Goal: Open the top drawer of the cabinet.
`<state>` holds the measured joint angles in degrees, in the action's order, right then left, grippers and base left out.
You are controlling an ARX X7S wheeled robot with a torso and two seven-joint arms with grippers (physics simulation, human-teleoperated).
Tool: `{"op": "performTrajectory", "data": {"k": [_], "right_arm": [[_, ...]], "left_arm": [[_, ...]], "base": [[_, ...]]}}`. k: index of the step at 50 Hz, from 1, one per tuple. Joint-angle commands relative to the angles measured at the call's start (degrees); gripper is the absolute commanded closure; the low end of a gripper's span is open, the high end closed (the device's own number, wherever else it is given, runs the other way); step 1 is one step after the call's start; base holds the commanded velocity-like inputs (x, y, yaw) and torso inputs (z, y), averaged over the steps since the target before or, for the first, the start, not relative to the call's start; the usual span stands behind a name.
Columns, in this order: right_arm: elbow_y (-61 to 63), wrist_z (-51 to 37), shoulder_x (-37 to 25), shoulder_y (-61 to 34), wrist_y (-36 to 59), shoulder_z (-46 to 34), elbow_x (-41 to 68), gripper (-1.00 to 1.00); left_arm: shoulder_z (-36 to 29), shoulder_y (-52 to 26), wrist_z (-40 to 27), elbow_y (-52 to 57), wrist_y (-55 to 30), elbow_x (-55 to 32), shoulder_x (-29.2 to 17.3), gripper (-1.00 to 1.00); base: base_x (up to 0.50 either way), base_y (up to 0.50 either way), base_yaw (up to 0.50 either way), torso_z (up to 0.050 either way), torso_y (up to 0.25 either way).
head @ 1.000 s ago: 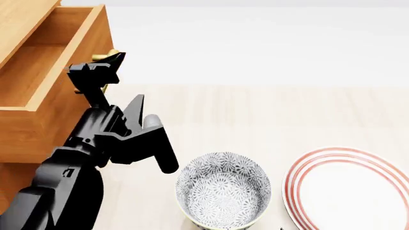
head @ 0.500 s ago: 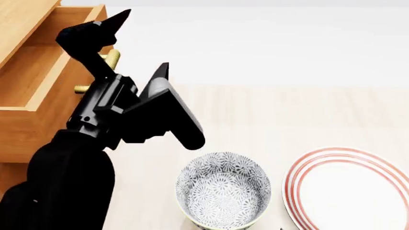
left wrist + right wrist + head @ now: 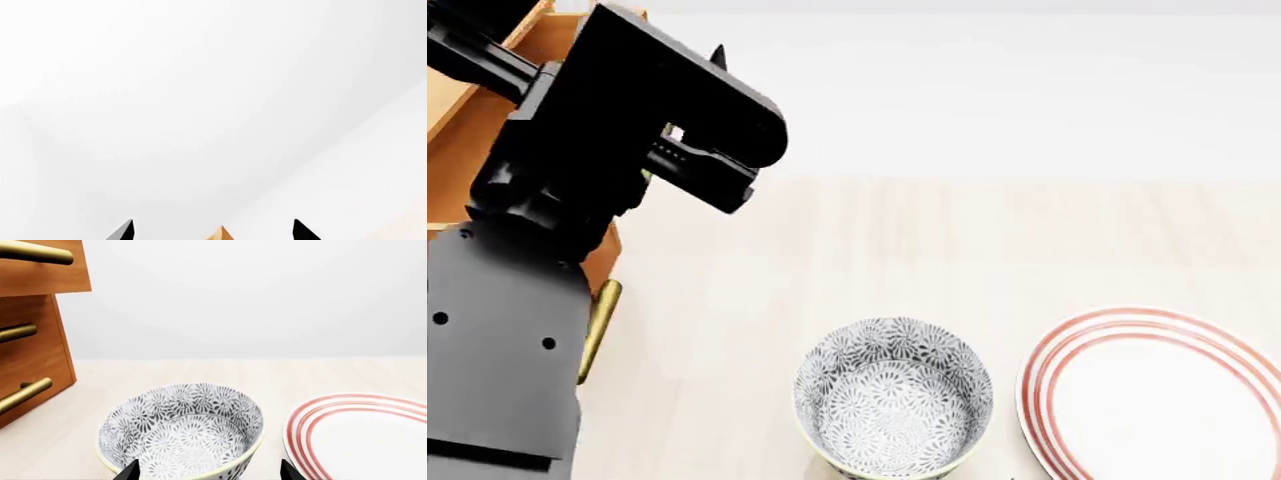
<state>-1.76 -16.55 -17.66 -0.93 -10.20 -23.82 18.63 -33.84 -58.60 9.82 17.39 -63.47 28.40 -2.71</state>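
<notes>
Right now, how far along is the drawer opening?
Done, it seems: the top drawer juts out well past the cabinet front and the lower drawers. In hand: nothing; the left fingers are spread in open air. Left: probably nothing beyond parking the arm.

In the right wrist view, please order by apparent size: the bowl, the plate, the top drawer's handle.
1. bowl, though it is nearest the camera
2. plate, cut off by the frame, so bowl versus plate is unsure
3. top drawer's handle, clearly smallest, also cut off
</notes>
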Motion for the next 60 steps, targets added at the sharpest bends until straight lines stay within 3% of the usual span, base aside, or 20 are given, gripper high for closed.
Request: {"op": "performTrajectory", "data": {"k": [1,9,31,53,60], "right_arm": [[0.19,0.86,1.00,-0.11,0.28,1.22,-0.86,-1.00],[0.34,0.62,0.87,-0.21,0.61,1.06,-0.88,-1.00],[0.26,0.18,0.69,-0.17,0.76,0.44,-1.12,-1.00],[0.64,-0.22,0.37,-0.16,0.89,-0.01,-1.17,-1.00],[0.44,-0.23,0.36,-0.20,0.79,-0.18,-1.17,-1.00]], "left_arm": [[9.20,-3.87,-4.34,-2.07,-6.35,-10.14,2.15,-1.00],[12.88,-6.93,-9.87,-7.49,-7.98,-18.29,1.76,-1.00],[13.95,-9.88,-12.55,-18.67,-3.33,-21.26,-0.85,-1.00],[17.22,-14.15,-12.94,-30.75,-1.96,-25.97,0.02,-1.00],[21.07,-15.55,-14.14,-33.24,-3.13,-28.76,1.33,-1.00]], "base": [[0.00,0.00,0.00,0.000,0.000],[0.00,0.00,0.00,0.000,0.000],[0.00,0.00,0.00,0.000,0.000],[0.00,0.00,0.00,0.000,0.000],[0.00,0.00,0.00,0.000,0.000]]}}
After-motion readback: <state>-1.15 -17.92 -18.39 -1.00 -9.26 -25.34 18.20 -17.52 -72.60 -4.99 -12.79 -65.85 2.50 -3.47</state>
